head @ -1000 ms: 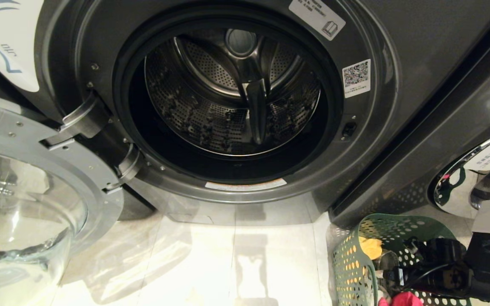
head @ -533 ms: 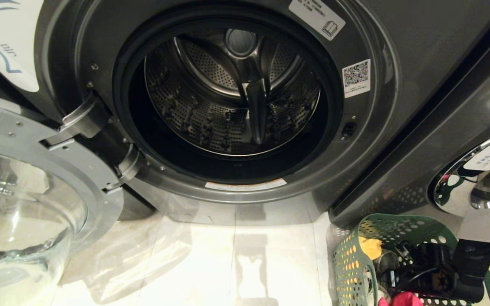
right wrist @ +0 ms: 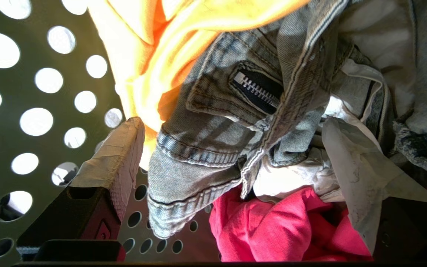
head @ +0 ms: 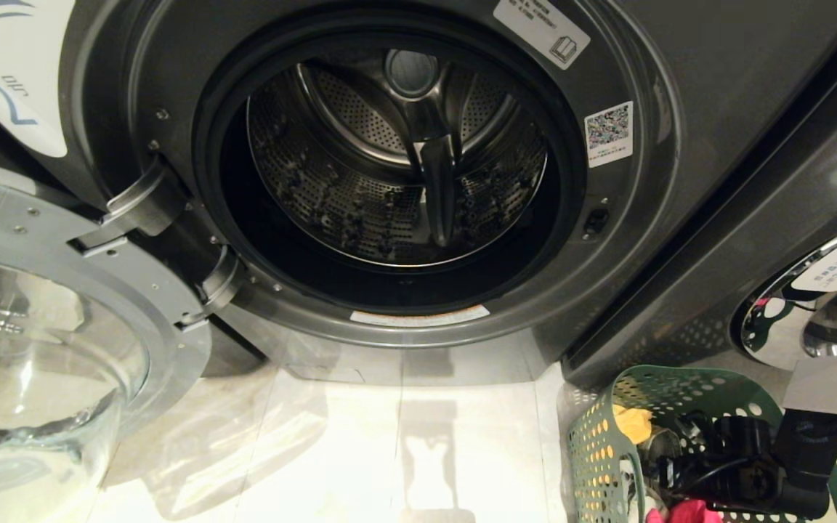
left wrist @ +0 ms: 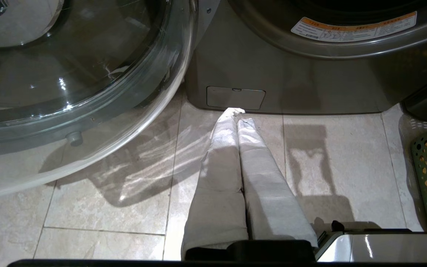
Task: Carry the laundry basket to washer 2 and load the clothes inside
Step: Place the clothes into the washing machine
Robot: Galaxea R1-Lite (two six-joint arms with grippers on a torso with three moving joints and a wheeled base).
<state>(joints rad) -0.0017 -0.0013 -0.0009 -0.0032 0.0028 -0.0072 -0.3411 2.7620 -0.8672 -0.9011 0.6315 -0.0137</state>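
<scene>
Washer 2 (head: 716, 87) fills the head view, its blue "2" label (head: 4, 102) at the upper left and its steel drum (head: 360, 167) showing no garments. The green laundry basket (head: 600, 450) stands on the floor at its lower right. My right gripper (right wrist: 232, 128) reaches down into the basket, open. One taped finger (right wrist: 119, 155) lies near the perforated wall and the other (right wrist: 350, 167) beyond the grey denim garment (right wrist: 206, 148), which sits between them. The yellow garment (right wrist: 169, 55) and pink-red garment (right wrist: 272, 226) lie around it. My left gripper (left wrist: 237, 115) hangs shut over the floor.
The washer's glass door (head: 150, 305) is swung wide open to the left. A second dark washer with a chrome-rimmed door (head: 789, 327) stands behind the basket on the right. Pale floor tiles (head: 418, 450) stretch between the open door and the basket.
My right arm has tipped its wrist and sunk a little deeper into the basket, its white forearm cover coming into view. Washer, door and basket stay put.
</scene>
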